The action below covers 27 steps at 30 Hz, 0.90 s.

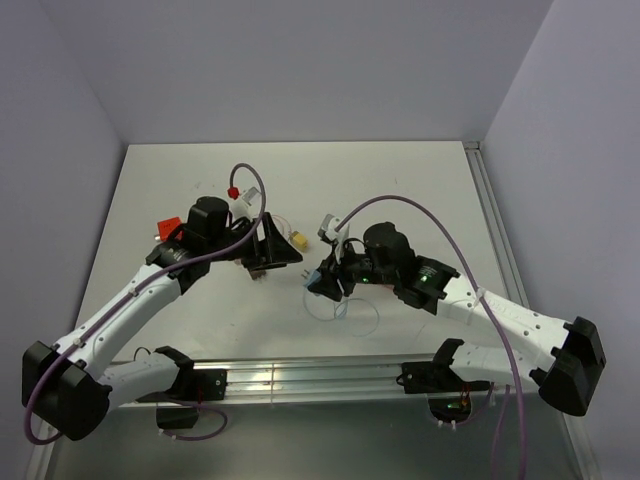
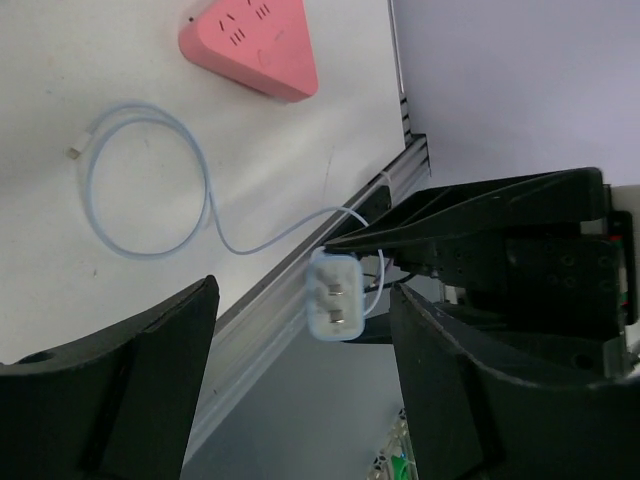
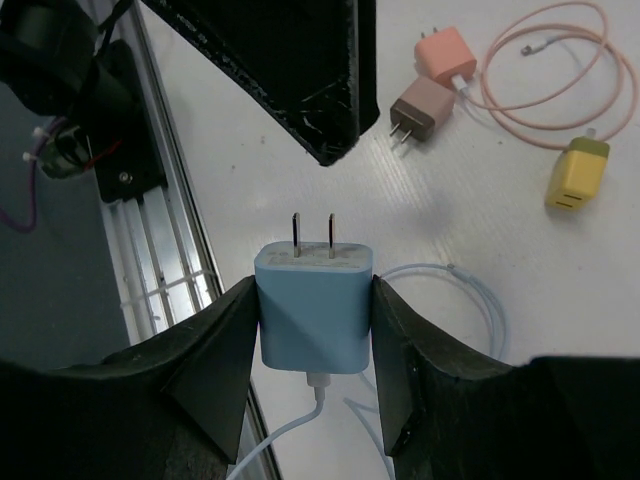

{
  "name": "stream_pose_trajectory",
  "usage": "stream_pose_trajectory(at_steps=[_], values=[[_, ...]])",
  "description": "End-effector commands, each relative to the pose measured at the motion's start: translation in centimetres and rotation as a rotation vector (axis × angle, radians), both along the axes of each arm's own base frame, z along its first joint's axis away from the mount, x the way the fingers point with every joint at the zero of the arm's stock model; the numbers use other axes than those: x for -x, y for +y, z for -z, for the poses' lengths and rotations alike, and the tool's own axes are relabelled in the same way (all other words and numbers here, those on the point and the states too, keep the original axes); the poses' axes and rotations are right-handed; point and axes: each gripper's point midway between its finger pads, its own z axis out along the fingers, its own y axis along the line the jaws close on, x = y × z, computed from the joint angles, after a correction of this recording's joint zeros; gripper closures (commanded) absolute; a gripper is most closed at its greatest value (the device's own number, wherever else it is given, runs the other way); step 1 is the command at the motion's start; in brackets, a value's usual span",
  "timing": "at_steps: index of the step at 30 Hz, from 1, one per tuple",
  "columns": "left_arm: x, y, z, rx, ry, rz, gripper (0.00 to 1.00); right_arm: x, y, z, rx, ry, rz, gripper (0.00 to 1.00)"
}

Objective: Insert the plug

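Plug (image 1: pixel 324 284), pale blue, hangs over mid-table in the right gripper (image 1: pixel 330 280), close to the left gripper (image 1: pixel 272 250).

Left wrist: its two flat prongs face the camera. The left jaws stand wide, holding nothing.

Right wrist: fingers (image 3: pixel 215 350) clamp the plug by its sides, prongs up, cable (image 3: pixel 318 385) leaving its base.

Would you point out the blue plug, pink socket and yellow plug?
blue plug (image 3: pixel 315 312), right wrist view, front face.
pink socket (image 2: pixel 258 52), left wrist view, top face.
yellow plug (image 3: pixel 578 180), right wrist view, body.
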Motion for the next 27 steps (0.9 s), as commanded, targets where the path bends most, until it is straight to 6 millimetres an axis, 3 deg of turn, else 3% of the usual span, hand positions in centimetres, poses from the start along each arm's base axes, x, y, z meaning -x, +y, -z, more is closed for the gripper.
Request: stream_pose_trajectory(at_steps=[1,11,17,23,27], values=[[0.5,-1.2,-1.8,0.111,-0.023,0.067,0.26,-0.5,1.0,-1.1,0.008,-0.081,-0.019,1.00],[2.1,-1.4,2.2,0.059,0.065,0.091,0.27,-0.1,1.9,-1.1,-0.007,-0.110,-0.029,1.00],[3.1,-2.9,2.0,0.081,0.061,0.129,0.28,0.3,2.0,-1.6,-0.017,-0.117,-0.041,1.00],[4.4,-4.2,2.5,0.095,0.081,0.186,0.44,0.3,2.0,-1.9,-0.023,-0.127,-0.029,1.00],[5.4,-4.4,2.7,0.134,0.102,0.226,0.62,0.0,1.7,-2.2,-0.027,-0.138,-0.003,1.00]])
